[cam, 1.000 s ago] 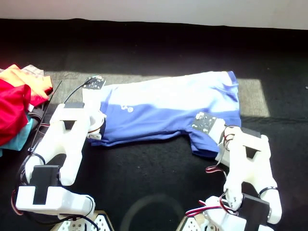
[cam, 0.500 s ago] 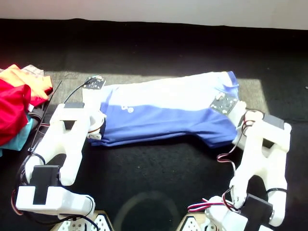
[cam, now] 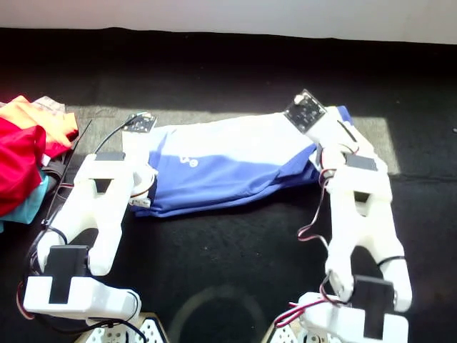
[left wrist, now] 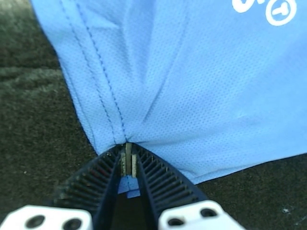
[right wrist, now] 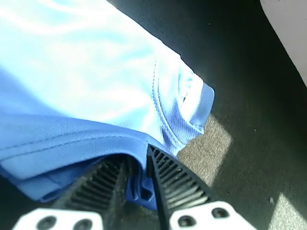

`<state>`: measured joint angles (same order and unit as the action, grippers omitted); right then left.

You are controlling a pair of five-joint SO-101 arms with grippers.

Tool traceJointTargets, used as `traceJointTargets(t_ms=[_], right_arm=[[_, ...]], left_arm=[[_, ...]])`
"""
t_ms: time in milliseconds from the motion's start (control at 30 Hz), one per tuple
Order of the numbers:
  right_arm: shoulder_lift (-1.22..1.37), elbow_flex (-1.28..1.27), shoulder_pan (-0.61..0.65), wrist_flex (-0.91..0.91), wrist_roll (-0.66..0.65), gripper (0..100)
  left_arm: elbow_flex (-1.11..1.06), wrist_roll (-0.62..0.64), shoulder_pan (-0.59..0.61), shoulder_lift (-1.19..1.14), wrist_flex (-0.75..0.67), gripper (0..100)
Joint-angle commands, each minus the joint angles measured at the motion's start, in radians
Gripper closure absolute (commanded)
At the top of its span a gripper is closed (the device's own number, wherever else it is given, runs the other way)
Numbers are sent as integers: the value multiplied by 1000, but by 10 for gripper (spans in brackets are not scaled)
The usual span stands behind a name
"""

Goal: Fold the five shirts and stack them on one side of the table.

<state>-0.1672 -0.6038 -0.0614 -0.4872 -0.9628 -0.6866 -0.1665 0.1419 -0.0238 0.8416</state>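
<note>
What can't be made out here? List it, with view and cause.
- High view: the pile of shirts is cut off by the picture's edge; their number cannot be told.
- High view: the left arm covers the blue shirt corner held by the left gripper.
- Left wrist view: the shirt's white print is cut by the picture's edge.

Chunky white plastic shells on left arm (cam: 100,207) and right arm (cam: 360,214), black motor blocks (cam: 68,269) near the bases. Thin red, black and white wires (cam: 296,311) alongside. Black ribbed jaws on left gripper (left wrist: 128,149) and right gripper (right wrist: 137,159), white mounts with screw holes (left wrist: 36,222).
</note>
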Motion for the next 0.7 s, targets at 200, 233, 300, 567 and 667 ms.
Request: traceJointTargets(t_ms=[200,233,300,567,667], right_arm=[[395,386,4,12,164,970],[415,429,4,-31,192,941],[443,515,4,-128,249,859],[475,720,-18,-361,480,789],[475,769,-19,-513,520,799]], left_arm=[[18,35,41,-13,0,991],[18,35,41,-13,0,991],[18,35,41,-13,0,991],[18,35,41,-13,0,991],[18,35,41,-13,0,991]])
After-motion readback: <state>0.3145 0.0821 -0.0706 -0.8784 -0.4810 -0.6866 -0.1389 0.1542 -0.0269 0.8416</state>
